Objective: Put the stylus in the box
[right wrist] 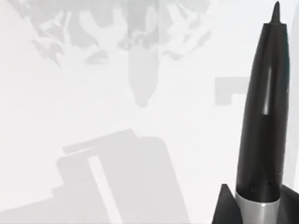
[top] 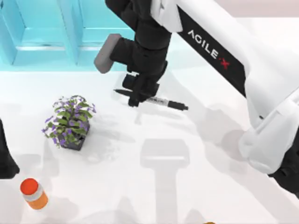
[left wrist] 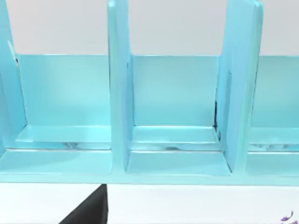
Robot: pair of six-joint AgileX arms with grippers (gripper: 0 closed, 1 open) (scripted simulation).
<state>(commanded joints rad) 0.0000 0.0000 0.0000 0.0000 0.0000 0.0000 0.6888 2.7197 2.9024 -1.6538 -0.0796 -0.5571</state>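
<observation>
**One stylus gripped at mid-table**

One slim white stylus with black tip and black end (top: 152, 99) lies crosswise near the table's middle, clamped nearer one end by the right gripper (top: 135, 99). The large turquoise thick-walled box with divider (top: 70, 51) stands far left, well apart. The left gripper (top: 7, 158) sits parked at the left edge; its finger state cannot be told.

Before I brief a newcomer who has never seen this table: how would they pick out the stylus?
Start at the big turquoise box along the table's far edge, then look just in front of it, under the right arm's end effector. The stylus lies there, right of the potted plant. It is the one slim stick here: a white printed barrel with black ends.
</observation>
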